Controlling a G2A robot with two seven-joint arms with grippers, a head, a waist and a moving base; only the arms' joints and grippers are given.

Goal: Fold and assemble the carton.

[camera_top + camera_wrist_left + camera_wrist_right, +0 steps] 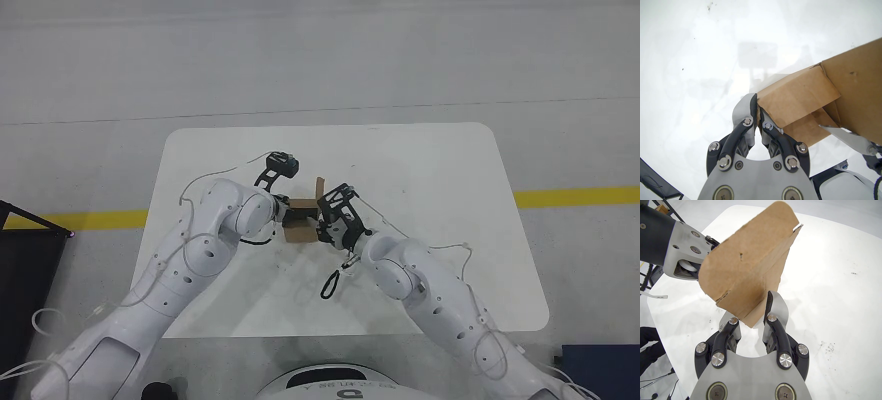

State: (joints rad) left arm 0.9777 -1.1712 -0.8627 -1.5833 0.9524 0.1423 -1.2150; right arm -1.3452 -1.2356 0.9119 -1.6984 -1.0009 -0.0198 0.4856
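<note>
White table [430,170], rounded corners, standing on a grey floor [300,60] crossed by a yellow stripe [580,196]. Small dark scuff marks [827,348] dot its top. The brown carton [297,222] is mid-table, possibly touching the surface, hard to tell.

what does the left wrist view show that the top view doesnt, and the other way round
Left wrist view: the left gripper up close, shut on the edge of a carton flap, with folded panels behind it. Top view: the whole white table, with the carton near its middle and one flap sticking out. Both: the brown carton with the left gripper on it.
</note>
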